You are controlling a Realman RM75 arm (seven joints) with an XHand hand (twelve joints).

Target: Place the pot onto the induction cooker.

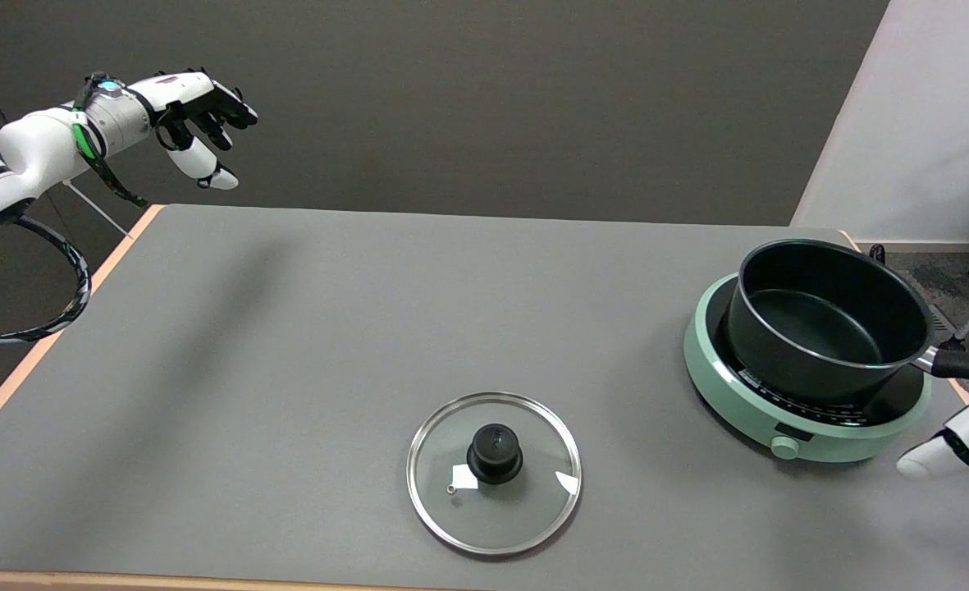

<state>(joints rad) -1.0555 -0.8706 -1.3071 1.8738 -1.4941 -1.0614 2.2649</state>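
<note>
Glass lid nearest; pot on induction cooker.

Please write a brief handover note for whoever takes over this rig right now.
Right hand: at the picture's right edge, just below the pot handle; only part of it shows, so whether it grips the handle cannot be told.
Pot: sits on the induction cooker, lid off.
Glass lid: flat on the table, apart from the cooker.
Done: the pot is on the cooker.
Left: withdraw the hand.
</note>
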